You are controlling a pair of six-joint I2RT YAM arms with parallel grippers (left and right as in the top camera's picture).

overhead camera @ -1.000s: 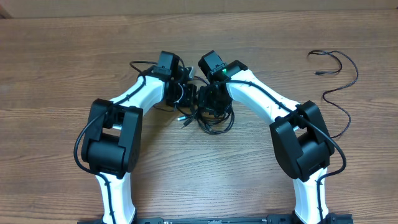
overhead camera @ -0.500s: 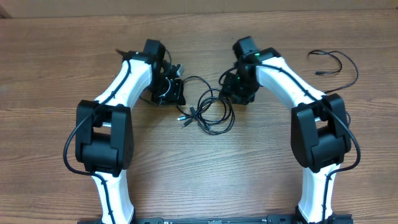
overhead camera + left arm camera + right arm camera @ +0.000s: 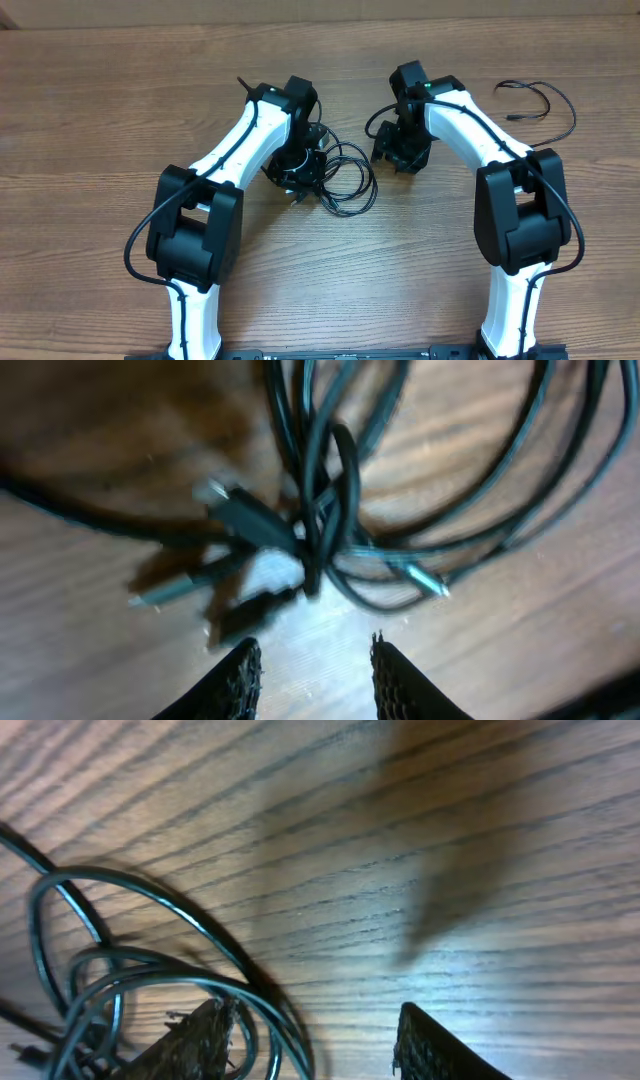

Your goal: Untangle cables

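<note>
A tangle of thin black cables [image 3: 345,185] lies in loose loops at the table's middle. In the left wrist view the cables [image 3: 320,530] cross in a knot, with small plug ends beside it. My left gripper [image 3: 298,175] hangs over the tangle's left edge. Its jaws [image 3: 315,672] are open, with only bare wood between them. My right gripper [image 3: 402,155] hovers just right of the tangle, apart from it. It is also open [image 3: 310,1045], and cable loops [image 3: 150,985] curve past its left finger [image 3: 195,1045].
One separate thin black cable [image 3: 545,115] snakes across the wooden table [image 3: 100,120] at the far right, beyond the right arm. Thick black wires run along both white arms.
Both grippers pulled apart from the tangle. The left one then swung back right over its left edge and opened. The right one stayed to the right and opened wider.
</note>
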